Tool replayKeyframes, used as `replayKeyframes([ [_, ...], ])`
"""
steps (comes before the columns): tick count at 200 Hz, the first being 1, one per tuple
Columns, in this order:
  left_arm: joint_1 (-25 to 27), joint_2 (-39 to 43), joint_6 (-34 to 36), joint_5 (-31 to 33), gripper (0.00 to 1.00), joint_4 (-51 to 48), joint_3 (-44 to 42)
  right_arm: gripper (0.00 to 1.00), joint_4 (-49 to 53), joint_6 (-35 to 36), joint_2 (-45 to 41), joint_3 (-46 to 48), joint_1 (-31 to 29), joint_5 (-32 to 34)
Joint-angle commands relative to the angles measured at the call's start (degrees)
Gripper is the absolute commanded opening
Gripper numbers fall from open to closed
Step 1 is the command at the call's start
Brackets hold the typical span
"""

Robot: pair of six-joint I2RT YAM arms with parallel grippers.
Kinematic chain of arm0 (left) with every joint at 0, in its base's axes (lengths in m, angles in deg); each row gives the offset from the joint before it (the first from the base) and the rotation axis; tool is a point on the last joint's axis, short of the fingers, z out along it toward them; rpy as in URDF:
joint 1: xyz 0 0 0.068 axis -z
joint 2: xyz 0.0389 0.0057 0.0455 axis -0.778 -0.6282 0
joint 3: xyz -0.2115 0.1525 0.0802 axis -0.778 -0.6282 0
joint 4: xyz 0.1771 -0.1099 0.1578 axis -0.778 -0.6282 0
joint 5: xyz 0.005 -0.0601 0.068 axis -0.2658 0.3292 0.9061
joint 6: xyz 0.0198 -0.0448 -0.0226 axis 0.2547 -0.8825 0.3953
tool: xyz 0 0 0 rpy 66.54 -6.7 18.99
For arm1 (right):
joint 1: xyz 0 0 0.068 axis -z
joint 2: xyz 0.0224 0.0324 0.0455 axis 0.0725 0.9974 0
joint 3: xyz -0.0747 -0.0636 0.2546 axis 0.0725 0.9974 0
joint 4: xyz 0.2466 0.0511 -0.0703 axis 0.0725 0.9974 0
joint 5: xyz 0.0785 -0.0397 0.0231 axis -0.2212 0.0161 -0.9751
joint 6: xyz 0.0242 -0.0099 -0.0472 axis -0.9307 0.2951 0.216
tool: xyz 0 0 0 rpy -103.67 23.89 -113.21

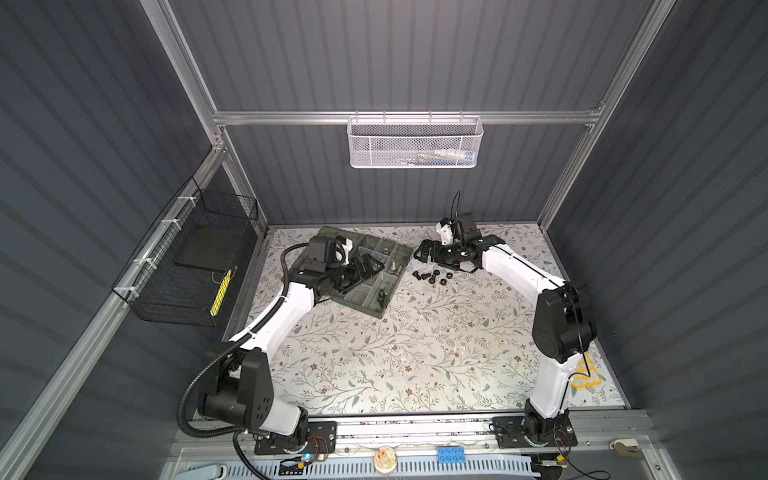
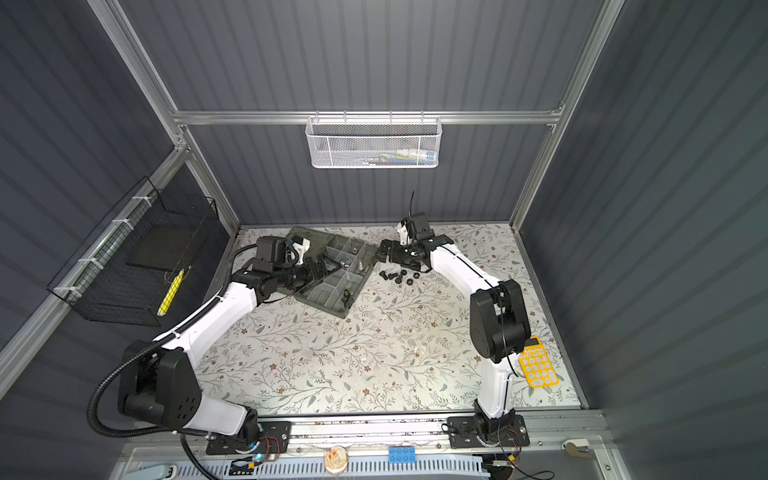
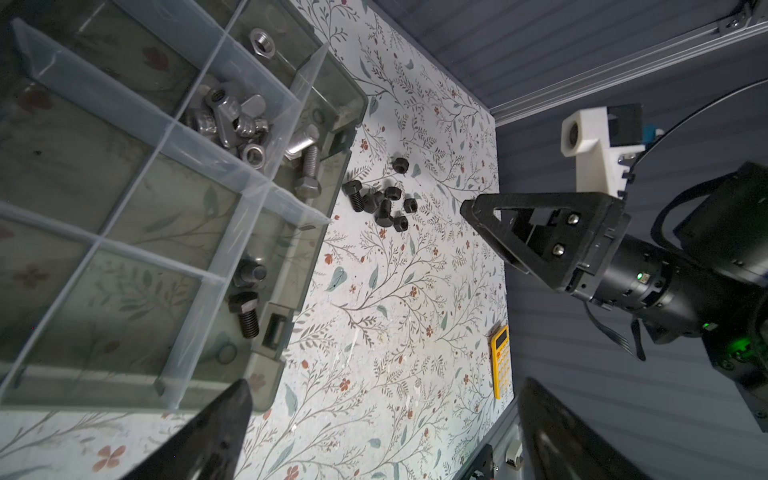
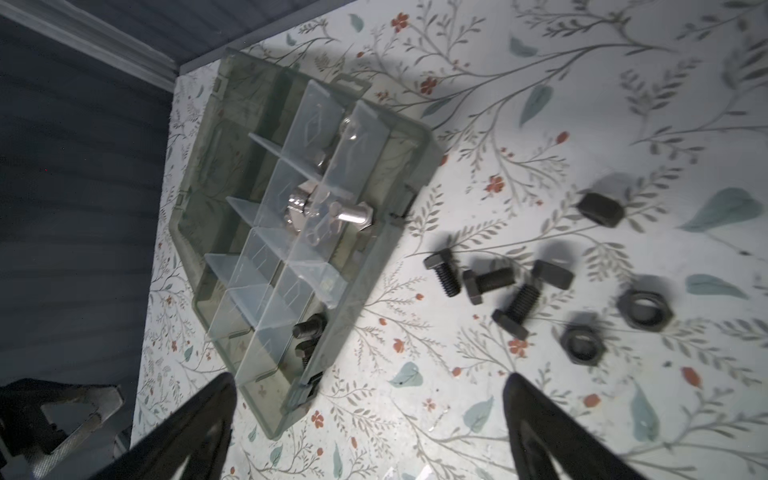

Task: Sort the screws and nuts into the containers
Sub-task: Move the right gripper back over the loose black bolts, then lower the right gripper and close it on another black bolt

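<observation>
L arm reaches in low from the near left. L tool (image 1: 368, 266) hangs over the organizer box (image 1: 360, 306), spread wide, nothing held. R arm bends in from the right. R tool (image 4: 370, 376) is gaping too, empty, above the counter (image 1: 415, 353). Black screws (image 4: 446, 274) and black nuts (image 4: 644, 307) lie loose just right of the box, just near-side of R tool. Compartments (image 3: 166, 124) hold silver nuts (image 3: 226, 112), silver screws (image 3: 309, 166) and two boxed black screws (image 3: 247, 311).

Robot lab cell — aluminium frame (image 1: 399, 117), grey panel walls (image 1: 374, 54).
</observation>
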Motion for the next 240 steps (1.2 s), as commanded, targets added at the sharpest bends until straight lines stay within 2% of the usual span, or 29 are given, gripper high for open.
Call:
replayKeyframes([
  [1, 2.51, -3.08, -2.46, -0.21, 1.00, 2.94, 2.96, 0.99, 3.37, 1.92, 2.84, -2.74, 0.01, 3.81],
  [17, 4.11, -4.35, -3.90, 0.36, 1.00, 5.04, 2.96, 0.96, 3.49, 2.63, 5.09, -3.60, 0.01, 4.18],
  [48, 6.69, -5.30, -5.55, 1.65, 1.00, 7.39, 1.79, 0.72, 2.99, 4.86, 9.10, -5.40, -0.44, 4.20],
  [63, 7.54, -5.20, -5.93, 2.21, 1.00, 8.06, 0.79, 0.66, 3.64, 6.64, 10.97, -7.21, -1.03, 4.67],
  [82, 7.75, -4.77, -6.41, 2.47, 1.00, 8.70, -1.07, 0.64, 4.62, 7.66, 13.13, -9.59, -1.88, 4.79],
  [129, 7.75, -3.39, -5.64, 3.84, 1.00, 7.59, -2.67, 0.51, 5.10, 6.99, 18.01, -12.68, -2.96, 3.52],
  [240, 7.74, -3.71, -4.95, 3.42, 1.00, 6.95, -3.53, 0.37, 6.51, 6.87, 23.68, -14.98, -3.39, 4.46],
])
